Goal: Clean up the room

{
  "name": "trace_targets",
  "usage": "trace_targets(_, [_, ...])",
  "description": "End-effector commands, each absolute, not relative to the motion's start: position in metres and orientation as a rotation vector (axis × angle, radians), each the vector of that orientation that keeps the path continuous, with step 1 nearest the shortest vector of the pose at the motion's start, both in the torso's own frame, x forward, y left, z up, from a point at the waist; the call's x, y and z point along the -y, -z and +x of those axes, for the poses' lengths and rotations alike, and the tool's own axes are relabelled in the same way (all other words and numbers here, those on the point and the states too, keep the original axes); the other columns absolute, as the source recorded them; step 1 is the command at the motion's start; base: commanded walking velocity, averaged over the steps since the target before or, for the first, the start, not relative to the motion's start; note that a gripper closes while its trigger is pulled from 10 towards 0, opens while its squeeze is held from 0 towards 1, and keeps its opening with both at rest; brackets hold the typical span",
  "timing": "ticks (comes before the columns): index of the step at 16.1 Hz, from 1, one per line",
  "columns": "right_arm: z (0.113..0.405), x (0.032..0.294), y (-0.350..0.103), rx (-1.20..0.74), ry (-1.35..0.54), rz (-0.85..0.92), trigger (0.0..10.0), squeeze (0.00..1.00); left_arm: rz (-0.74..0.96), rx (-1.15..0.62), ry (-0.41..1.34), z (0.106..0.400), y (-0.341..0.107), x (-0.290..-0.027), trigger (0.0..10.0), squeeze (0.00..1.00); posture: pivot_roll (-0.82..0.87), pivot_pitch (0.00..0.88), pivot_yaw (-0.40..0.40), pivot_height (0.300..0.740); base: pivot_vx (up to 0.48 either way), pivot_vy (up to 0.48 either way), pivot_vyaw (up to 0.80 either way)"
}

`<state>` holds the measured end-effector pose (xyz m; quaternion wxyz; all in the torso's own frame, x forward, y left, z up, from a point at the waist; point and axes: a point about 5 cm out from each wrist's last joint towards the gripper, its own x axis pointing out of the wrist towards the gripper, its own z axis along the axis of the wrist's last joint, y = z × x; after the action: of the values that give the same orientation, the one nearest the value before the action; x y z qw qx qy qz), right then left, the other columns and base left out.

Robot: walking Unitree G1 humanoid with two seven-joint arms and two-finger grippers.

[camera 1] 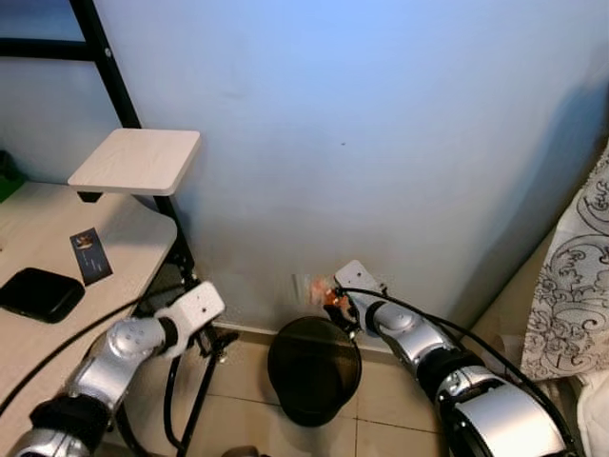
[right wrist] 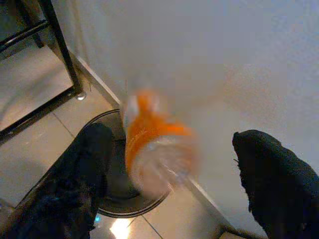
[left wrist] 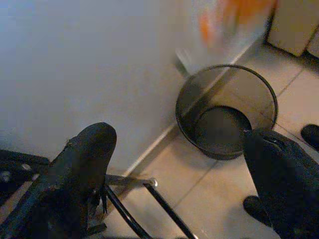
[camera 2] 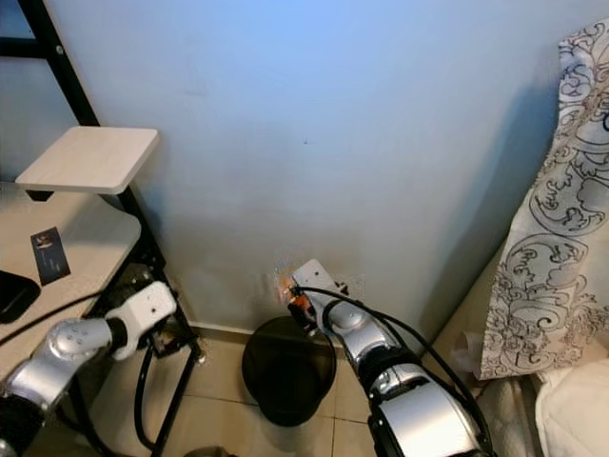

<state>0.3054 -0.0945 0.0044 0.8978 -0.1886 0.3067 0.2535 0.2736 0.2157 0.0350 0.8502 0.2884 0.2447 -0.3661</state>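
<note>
Two arms reach toward the wall above a tiled floor (camera 1: 381, 400). Right pincer (right wrist: 174, 164): fingers spread wide, released, nothing clamped between them. A clear plastic bottle with orange label (right wrist: 157, 144) sits blurred in the gap between the fingers, touching neither; whether it is in mid-air cannot be confirmed, but no contact shows. In the head views the bottle (camera 1: 317, 288) appears at 12 o'clock of the black mesh wastebasket (camera 1: 314, 369), just above its rim and close against the pale blue wall (camera 1: 381, 143).

Wastebasket: round, upright, standing on the tiles against the baseboard. Its inside looks bare in the left wrist view (left wrist: 224, 129).

Left pincer (left wrist: 184, 179): fingers parted, released, holding nothing. It hangs at 9 o'clock of the wastebasket, near the black metal frame leg (camera 1: 195, 400).

Desk (camera 1: 57, 314) at 9 o'clock of the scene: pale wood top carrying a black pouch (camera 1: 38, 293) and a small dark card (camera 1: 90, 255), apart from each other. A raised square wooden shelf (camera 1: 136, 160) sits on the black frame above it.

Patterned black-and-white fabric (camera 1: 576, 286) hangs at 3 o'clock, well apart from the wastebasket.
</note>
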Motion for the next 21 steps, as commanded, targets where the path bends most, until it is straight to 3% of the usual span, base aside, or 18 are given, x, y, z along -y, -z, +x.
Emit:
trace_targets(1, [0.306, 0.094, -0.005, -0.633, -0.533, -0.387, 10.0, 1.0, 0.604, -0.51, 0.766, 0.279, -0.037, -0.216, 10.0, 0.0, 0.13, 0.0, 0.024, 0.74, 0.0, 0.0, 0.0])
trace_targets(5, [0.305, 0.093, -0.004, -0.644, -0.543, -0.373, 10.0, 1.0, 0.607, -0.529, 0.751, 0.284, -0.025, -0.209, 10.0, 0.0, 0.13, 0.0, 0.026, 0.74, 0.0, 0.0, 0.0])
trace_targets(8, [0.308, 0.097, -0.007, -0.621, -0.527, -0.344, 10.0, 1.0, 0.579, -0.421, 0.765, 0.27, -0.046, -0.213, 10.0, 0.0, 0.13, 0.0, 0.023, 0.74, 0.0, 0.0, 0.0])
trace_targets(10, [0.314, 0.112, -0.015, -0.571, -0.455, -0.243, 10.0, 0.0, 0.419, -0.22, 0.732, 0.271, -0.083, -0.201, 10.0, 0.0, 0.13, 0.0, 0.015, 0.74, 0.0, 0.0, 0.0])
trace_targets(11, [0.315, 0.124, -0.018, -0.541, -0.407, -0.199, 10.0, 0.0, 0.288, -0.149, 0.724, 0.266, -0.094, -0.2, 10.0, 0.0, 0.12, 0.0, 0.017, 0.74, 0.0, 0.0, 0.0])
trace_targets(12, [0.311, 0.139, -0.022, -0.505, -0.367, -0.175, 10.0, 0.0, 0.182, -0.079, 0.734, 0.256, -0.116, -0.166, 10.0, 0.0, 0.1, 0.0, 0.023, 0.74, 0.0, 0.0, 0.0])
trace_targets(15, [0.302, 0.152, -0.03, -0.456, -0.328, -0.17, 10.0, 0.0, 0.172, -0.012, 0.57, 0.27, -0.137, -0.134, 10.0, 0.0, 0.07, 0.0, 0.032, 0.74, 0.0, 0.0, 0.0])
trace_targets(16, [0.296, 0.158, -0.038, -0.419, -0.285, -0.149, 10.0, 0.0, 0.239, -0.026, 0.354, 0.289, -0.137, -0.137, 10.0, 0.0, 0.05, 0.0, 0.035, 0.74, 0.0, 0.0, 0.0])
trace_targets(19, [0.283, 0.168, -0.055, -0.357, -0.173, -0.095, 10.0, 0.0, 0.133, -0.189, 0.229, 0.296, -0.132, -0.149, 10.0, 0.0, 0.05, 0.0, 0.026, 0.74, 0.0, 0.0, 0.0])
trace_targets(21, [0.275, 0.17, -0.074, -0.277, -0.081, -0.024, 10.0, 0.0, -0.001, -0.232, 0.004, 0.295, -0.134, -0.169, 10.0, 0.0, 0.06, 0.0, 0.012, 0.74, 0.0, 0.0, 0.0])
